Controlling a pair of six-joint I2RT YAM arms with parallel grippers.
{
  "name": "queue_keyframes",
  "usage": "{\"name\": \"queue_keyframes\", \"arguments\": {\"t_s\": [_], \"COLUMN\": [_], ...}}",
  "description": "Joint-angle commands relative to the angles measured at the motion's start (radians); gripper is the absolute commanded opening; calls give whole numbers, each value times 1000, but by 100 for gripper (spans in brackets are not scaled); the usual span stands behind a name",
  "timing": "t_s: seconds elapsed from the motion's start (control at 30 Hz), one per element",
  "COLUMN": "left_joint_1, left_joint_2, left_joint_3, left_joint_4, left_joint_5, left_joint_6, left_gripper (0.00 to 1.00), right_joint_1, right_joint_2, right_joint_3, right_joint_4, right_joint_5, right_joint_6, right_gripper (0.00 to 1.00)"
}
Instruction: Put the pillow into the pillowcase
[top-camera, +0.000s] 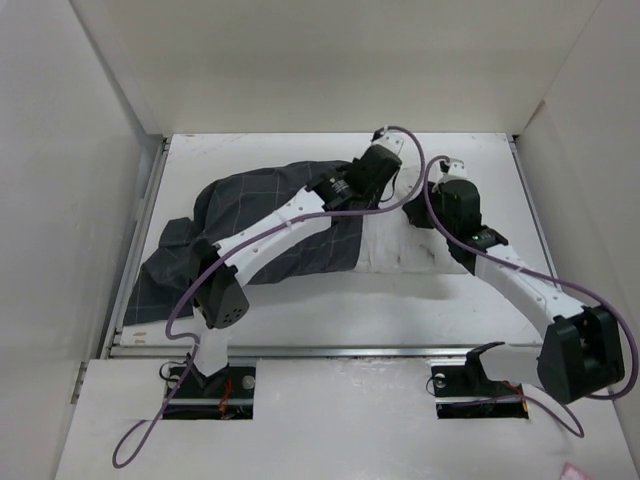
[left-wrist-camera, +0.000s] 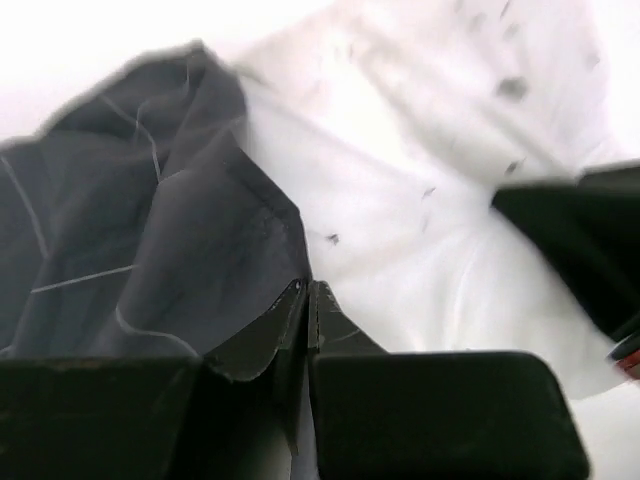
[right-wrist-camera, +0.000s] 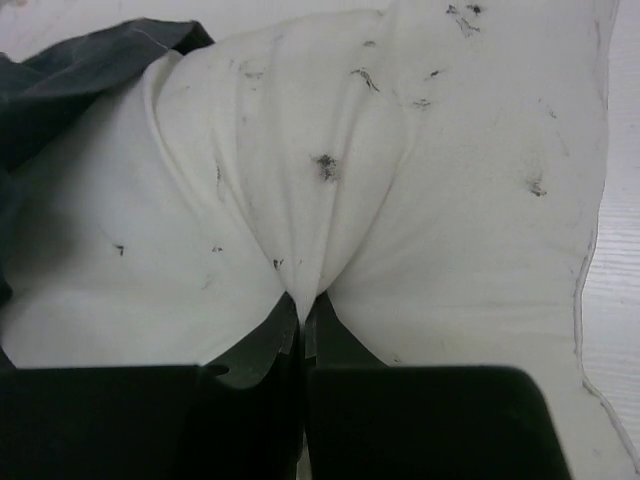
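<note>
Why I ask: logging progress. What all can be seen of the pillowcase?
The pillowcase is dark charcoal fabric with a thin light grid, floppy and wrinkled. It lies on the left half of the table, its crumpled far end reaching the left edge. Its open right end covers part of the white, speckled pillow, which looks partly inside. The left gripper, jaws shut, pinches its hem beside the pillow. The left arm stretches across above it.
</note>
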Motion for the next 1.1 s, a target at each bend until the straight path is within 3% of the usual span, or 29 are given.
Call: {"name": "queue_keyframes", "arguments": {"t_s": [0.0,0.17,0.23,0.4,0.5,0.57,0.63,0.67,0.7,0.8,0.83,0.87,0.9,0.93,1.03,1.07], "left_joint_1": [36,47,47,47,47,47,47,47,47,59,59,71,84,84,84,84], "left_joint_2": [37,147,147,147,125,58,-52,-91,-126,-232,-250,-275,-286,-286,-312,-324], "left_joint_3": [228,470,470,470,382,286,72,-2,-66,-254,-286,-324,-325,-325,-325,-334], "left_joint_4": [184,195,239,301,273,249,285,301,311,324,334,334,315,301,252,242], "left_joint_5": [73,116,176,297,340,340,340,328,311,215,198,173,132,118,55,38], "left_joint_6": [149,232,266,266,232,198,143,120,97,11,-7,-30,-68,-81,-119,-132], "left_gripper": [0,0,0,0,0,0,0,0,0,0,0,0,7,28,100,100], "right_joint_1": [7,7,7,16,48,59,79,92,130,215,224,224,224,224,237,237], "right_joint_2": [-107,-107,-97,-161,-219,-219,-192,-170,-143,-38,-23,-12,-12,-12,-52,-52], "right_joint_3": [-49,-72,-87,-173,-247,-247,-201,-169,-96,24,38,48,57,57,81,81], "right_joint_4": [116,163,219,332,436,449,399,318,270,136,124,111,111,111,111,111], "right_joint_5": [10,-177,-241,-223,-122,-136,-145,-145,-111,93,125,137,137,137,52,27], "right_joint_6": [50,101,128,168,154,111,-5,-57,-106,-214,-225,-225,-225,-225,-263,-288], "right_gripper": [0,0,0,0,0,0,2,8,29,38,50,54,68,77,81,81]}}
